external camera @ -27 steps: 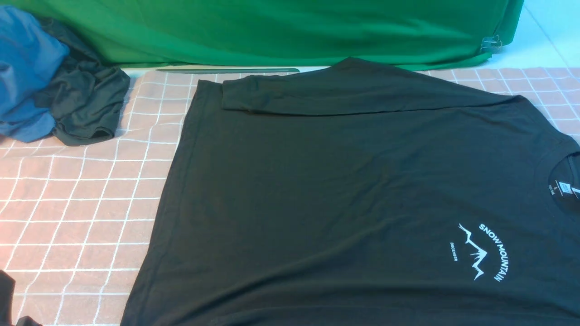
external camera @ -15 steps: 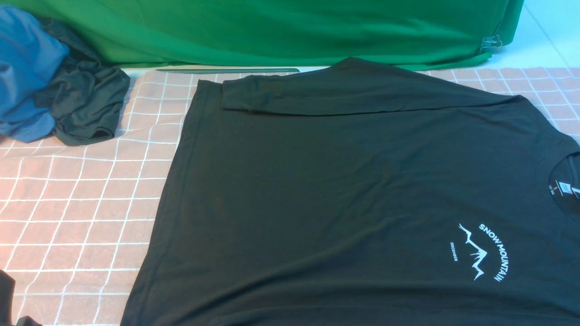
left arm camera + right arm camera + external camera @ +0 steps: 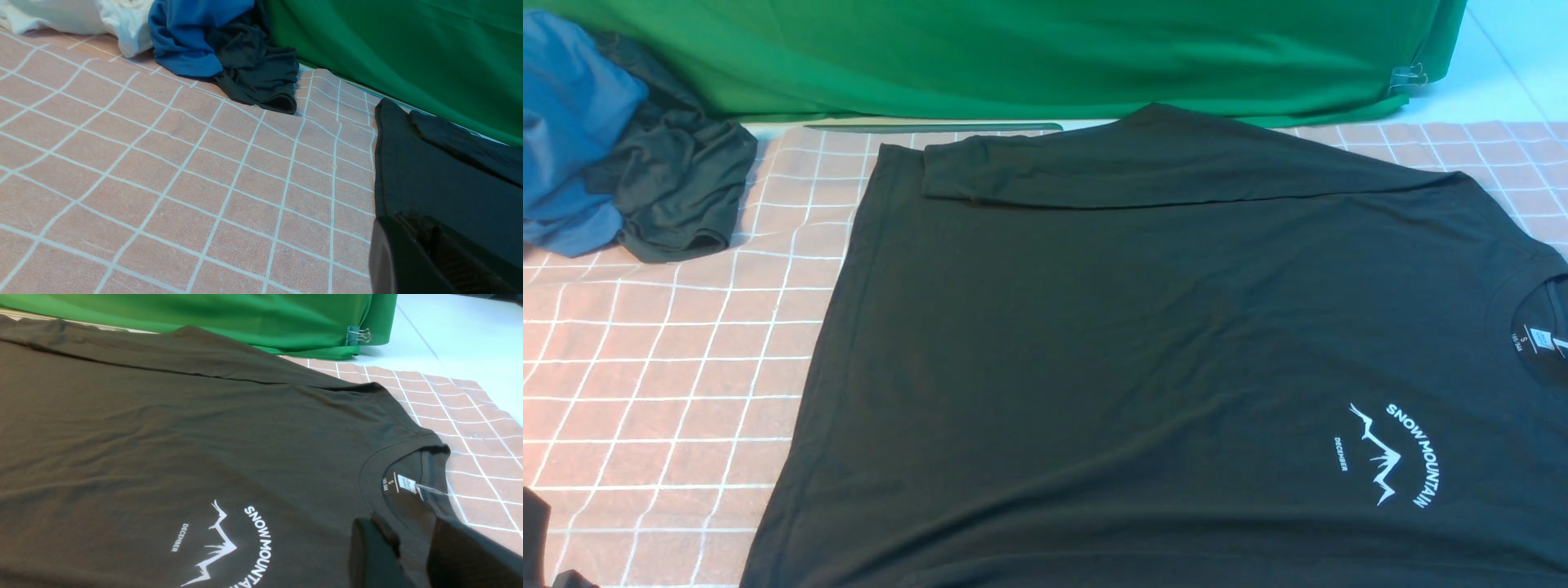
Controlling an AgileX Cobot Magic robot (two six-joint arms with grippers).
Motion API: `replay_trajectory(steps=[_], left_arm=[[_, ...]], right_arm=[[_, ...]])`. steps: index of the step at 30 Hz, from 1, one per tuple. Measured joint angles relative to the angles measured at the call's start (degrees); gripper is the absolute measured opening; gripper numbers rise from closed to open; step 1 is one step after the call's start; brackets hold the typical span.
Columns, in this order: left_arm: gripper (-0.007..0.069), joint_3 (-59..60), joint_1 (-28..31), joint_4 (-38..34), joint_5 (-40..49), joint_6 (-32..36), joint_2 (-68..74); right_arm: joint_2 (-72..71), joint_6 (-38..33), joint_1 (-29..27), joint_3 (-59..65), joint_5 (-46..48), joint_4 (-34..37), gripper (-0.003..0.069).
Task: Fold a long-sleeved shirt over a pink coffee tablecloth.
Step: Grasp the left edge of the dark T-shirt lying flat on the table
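Observation:
The black long-sleeved shirt (image 3: 1143, 343) lies flat on the pink coffee tablecloth (image 3: 670, 367), neck to the right and hem to the left. Its white "SNOW MOUNTAIN" print (image 3: 1396, 453) faces up, and one sleeve (image 3: 1094, 167) is folded along the far edge. The tip of my left gripper shows in the front view's lower left corner. In the left wrist view my left gripper (image 3: 429, 249) is shut with nothing in it, well above the table near the shirt's (image 3: 429, 179) hem edge. In the right wrist view my right gripper (image 3: 412, 555) stands open well above the table, on the near side of the neck opening (image 3: 404, 486); flat fabric shows between its fingers.
A blue garment (image 3: 568, 122) and a smaller dark grey one (image 3: 678, 188) are heaped at the far left. A green cloth (image 3: 1045, 57) hangs along the back, held by a binder clip (image 3: 1409, 77). A white cloth (image 3: 81, 16) lies to the left of the blue one.

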Motion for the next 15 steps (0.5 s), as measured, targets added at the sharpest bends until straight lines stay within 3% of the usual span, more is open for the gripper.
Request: replay_trajectory(steps=[7, 15], left_arm=[[0.0015, 0.0, 0.0, 0.92, -2.01, -0.16, 0.0], [0.0015, 0.0, 0.0, -12.92, -19.48, -2.86, 0.0]], right_arm=[[0.0, -0.01, 0.0, 0.0, 0.0, 0.0, 0.0249], [0.0, -0.19, 0.0, 0.0, 0.0, -0.05, 0.0249]])
